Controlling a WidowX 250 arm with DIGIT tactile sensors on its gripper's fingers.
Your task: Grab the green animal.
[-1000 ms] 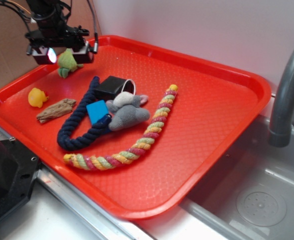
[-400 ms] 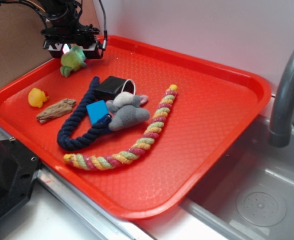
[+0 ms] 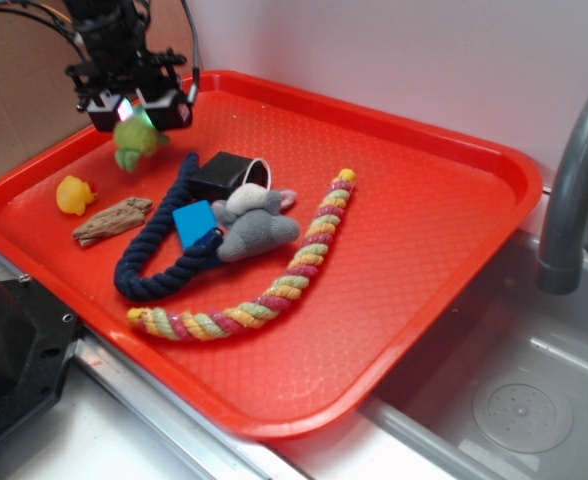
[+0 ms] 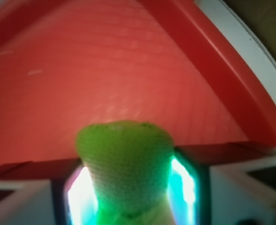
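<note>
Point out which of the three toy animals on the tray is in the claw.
The green animal, pinched in the claw at the tray's far left corner. The yellow duck and grey elephant lie untouched on the tray.

Small soft plush, the green animal (image 3: pixel 134 140): pale yellow-green body, darker green head and feet. Blurred in the exterior view, hanging tilted over the tray's (image 3: pixel 444 250) far left corner, apparently off its surface. Gripped at the top between the gripper's (image 3: pixel 132 108) lit fingers. From the wrist view, fills the lower middle as a rounded, knit-textured green lump (image 4: pixel 125 164), clamped on both sides between glowing pads (image 4: pixel 182 187), red tray floor behind it. Face and limbs not made out there.
</note>
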